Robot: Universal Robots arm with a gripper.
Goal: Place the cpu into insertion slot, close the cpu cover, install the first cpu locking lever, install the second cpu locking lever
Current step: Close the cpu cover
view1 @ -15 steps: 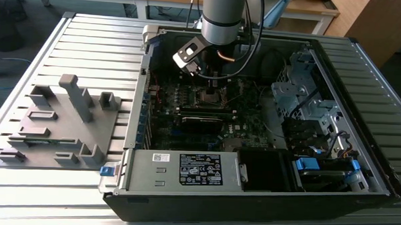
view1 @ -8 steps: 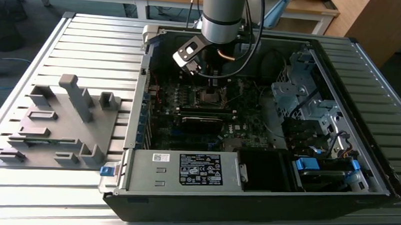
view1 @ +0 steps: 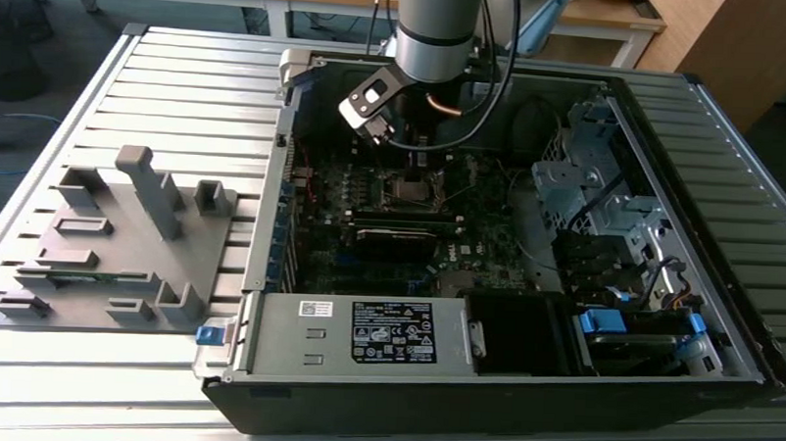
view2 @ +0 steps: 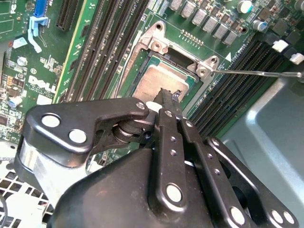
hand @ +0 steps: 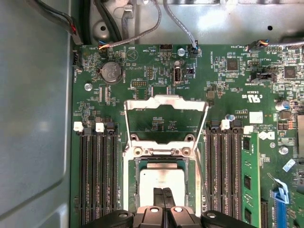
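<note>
Cpu (hand: pixel 164 176) lies flat in the socket. In the exterior view my arm (view1: pixel 437 26) drops straight down into the open computer case (view1: pixel 491 420). My gripper (hand: pixel 163 194) points at the chip with jaws pressed together, tips at or just above its top; can't tell contact. Beyond the socket the cpu cover (hand: pixel 165 100) stands open, board showing through its window. Memory slots (hand: pixel 97 175) flank the socket on both sides. One locking lever (view2: pixel 259 72) sticks out sideways. The grey case wall (hand: pixel 33 118) runs just beside one slot bank.
</note>
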